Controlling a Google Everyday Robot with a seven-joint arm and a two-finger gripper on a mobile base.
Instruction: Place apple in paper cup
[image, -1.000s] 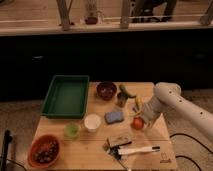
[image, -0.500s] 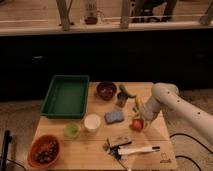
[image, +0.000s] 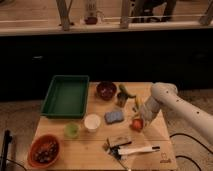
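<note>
Gripper hangs low at the right part of the wooden table, shut and empty right by the apple; whether the fruit touches the board I cannot tell. Just left of the gripper lies a blue sponge. Left of it, well apart from the gripper, stands the paper cup, upright.
</note>
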